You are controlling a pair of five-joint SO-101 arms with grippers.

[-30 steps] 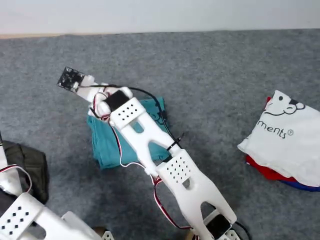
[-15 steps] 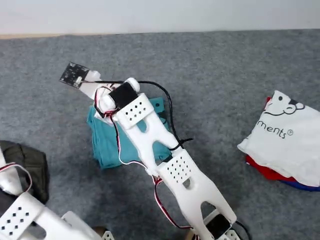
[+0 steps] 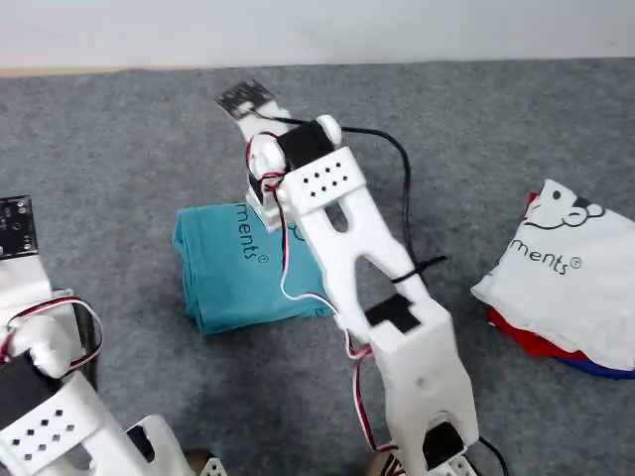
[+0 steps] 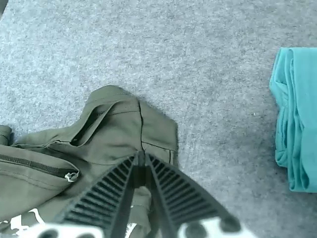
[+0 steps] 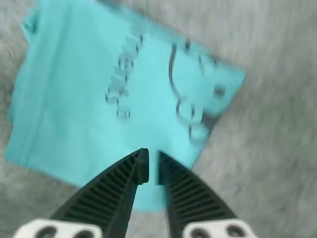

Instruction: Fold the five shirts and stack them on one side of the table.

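A folded teal shirt [image 3: 233, 273] with dark print lies left of the table's middle; its edge [image 4: 296, 129] also lies off to one side in the left wrist view. My right gripper [image 5: 150, 166] hangs above this teal shirt [image 5: 99, 99], fingers almost together with a thin gap and nothing between them; from above, the right gripper [image 3: 260, 196] is over the shirt's far edge. A crumpled olive shirt [image 4: 114, 129] lies under my left gripper [image 4: 140, 159], whose tips are shut over the cloth. I cannot tell whether they pinch it.
At the right edge a white printed shirt [image 3: 571, 273] lies on top of a red one [image 3: 526, 342] and a blue one [image 3: 605, 369]. The left arm [image 3: 40, 397] takes up the front left corner. Grey felt [image 3: 446, 149] covers the table.
My right arm has lifted off the teal shirt's far left corner and swung right, uncovering the shirt. The left arm has risen at the front left.
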